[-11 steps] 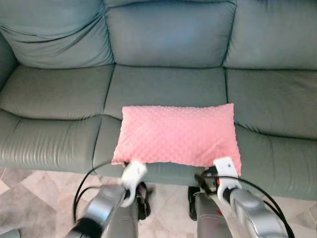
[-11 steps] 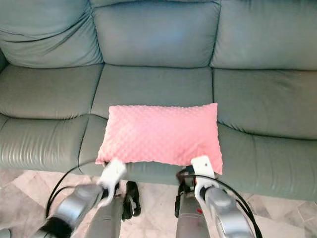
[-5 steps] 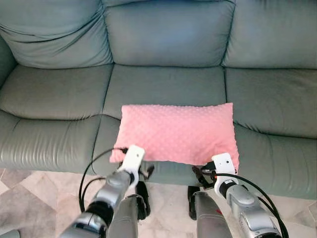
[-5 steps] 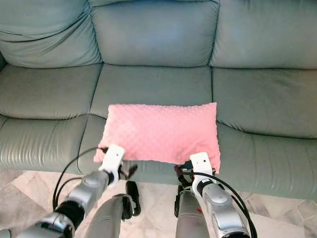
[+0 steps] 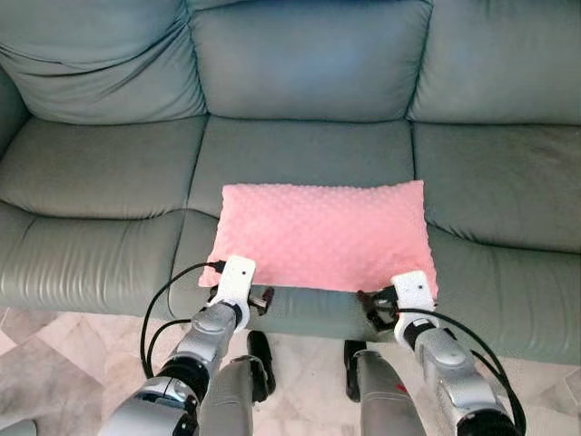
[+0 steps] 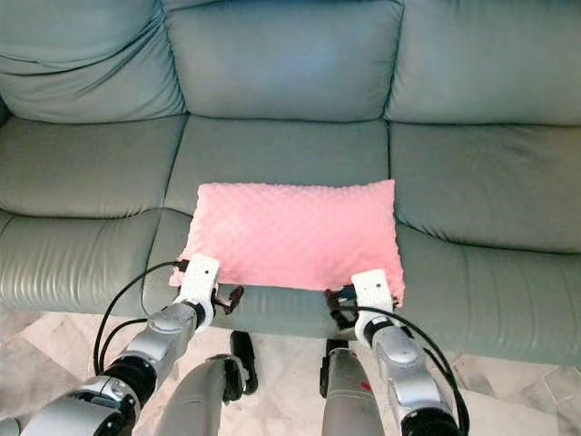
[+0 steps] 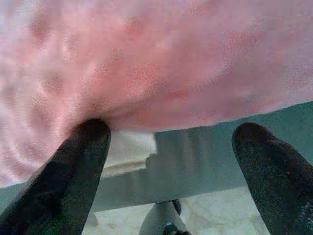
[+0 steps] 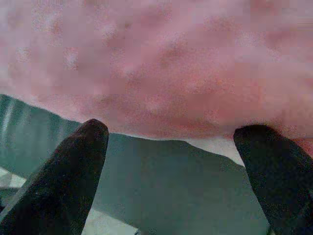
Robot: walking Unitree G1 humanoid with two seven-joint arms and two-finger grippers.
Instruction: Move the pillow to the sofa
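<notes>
A pink dotted pillow [image 5: 322,234] lies flat on the middle seat of the grey-green sofa [image 5: 300,150], its front edge at the seat's front lip. My left gripper [image 5: 257,299] is open at the pillow's front left corner. In the left wrist view one finger [image 7: 73,161] touches the pillow's underside [image 7: 161,58] beside a white tag [image 7: 128,151]. My right gripper [image 5: 375,305] is open at the front right corner, its fingers [image 8: 73,166] spread just below the pillow's edge [image 8: 171,63].
Seat cushions [image 5: 100,168] stretch to either side of the pillow, with the backrest [image 5: 309,54] behind. Pale marble floor [image 5: 54,341] runs in front of the sofa. My own legs [image 5: 241,395] stand close to the sofa's front.
Both arms have reached forward to the pillow's front corners, the left one most. The pillow has slid a little further back onto the seat.
</notes>
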